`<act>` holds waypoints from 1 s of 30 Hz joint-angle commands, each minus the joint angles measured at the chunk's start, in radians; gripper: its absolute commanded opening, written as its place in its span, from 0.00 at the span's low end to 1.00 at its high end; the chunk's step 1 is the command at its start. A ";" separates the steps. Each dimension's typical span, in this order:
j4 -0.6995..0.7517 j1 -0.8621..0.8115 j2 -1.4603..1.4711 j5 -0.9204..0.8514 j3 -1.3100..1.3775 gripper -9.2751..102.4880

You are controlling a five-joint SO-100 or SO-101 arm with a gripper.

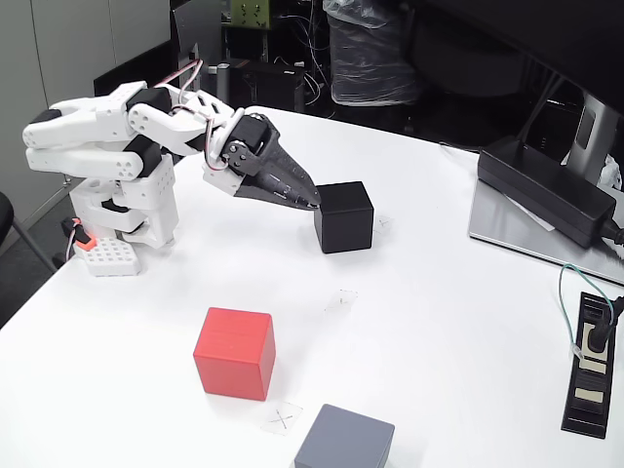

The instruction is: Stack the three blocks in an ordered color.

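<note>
The black block (343,216) sits on the white worktop (439,322), well beyond the red block (234,353) and the grey block (345,439), which sit apart from each other. My jaws (308,199) touch the black block's upper left edge; they are shut, and grip nothing. I judge I should open and straddle it squarely before closing. No containers here.
</note>
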State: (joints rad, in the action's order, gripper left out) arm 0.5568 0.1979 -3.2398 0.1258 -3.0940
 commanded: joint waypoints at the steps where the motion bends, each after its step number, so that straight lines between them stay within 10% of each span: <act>1: 0.003 -0.006 -0.006 -0.014 0.002 0.08; 30: 0.006 -0.008 -0.003 -0.015 0.043 0.08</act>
State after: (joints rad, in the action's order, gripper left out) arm 0.5568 0.1979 -3.2398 0.1212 -3.0940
